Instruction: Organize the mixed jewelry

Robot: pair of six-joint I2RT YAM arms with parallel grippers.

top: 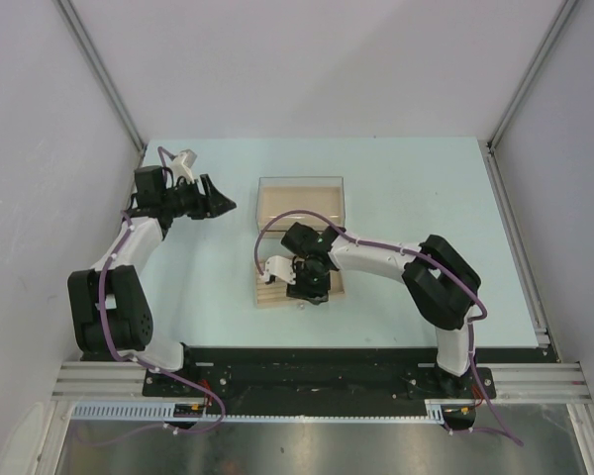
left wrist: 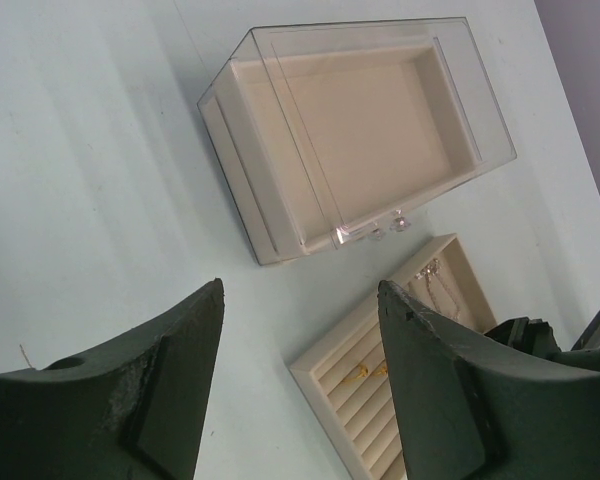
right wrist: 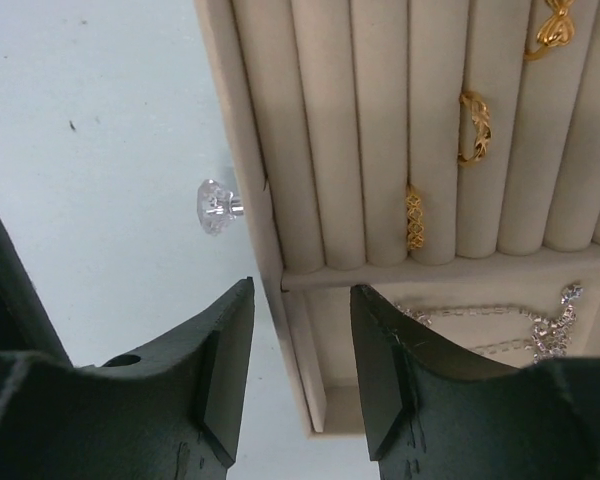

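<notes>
The beige slotted tray [right wrist: 265, 250] lies under my right gripper [right wrist: 302, 300]. Three gold rings sit in its slots: one [right wrist: 414, 215], a second [right wrist: 475, 127] and a third [right wrist: 550, 30]. A silvery chain [right wrist: 510, 325] lies in the flat compartment beside the slots. My right gripper is open and empty, its fingers either side of the tray's wall near the crystal knob [right wrist: 216, 206]. In the top view it [top: 302, 279] covers most of the tray [top: 265, 295]. My left gripper [top: 216, 204] is open and empty, to the left of the box. Its wrist view shows two rings [left wrist: 365, 372] and the chain [left wrist: 435, 282].
A clear-lidded box [top: 300, 201] with a beige lining stands just behind the tray, and it also shows in the left wrist view [left wrist: 360, 130]. Grey walls close in the table at the left, right and back. The right arm's cable arcs over the box.
</notes>
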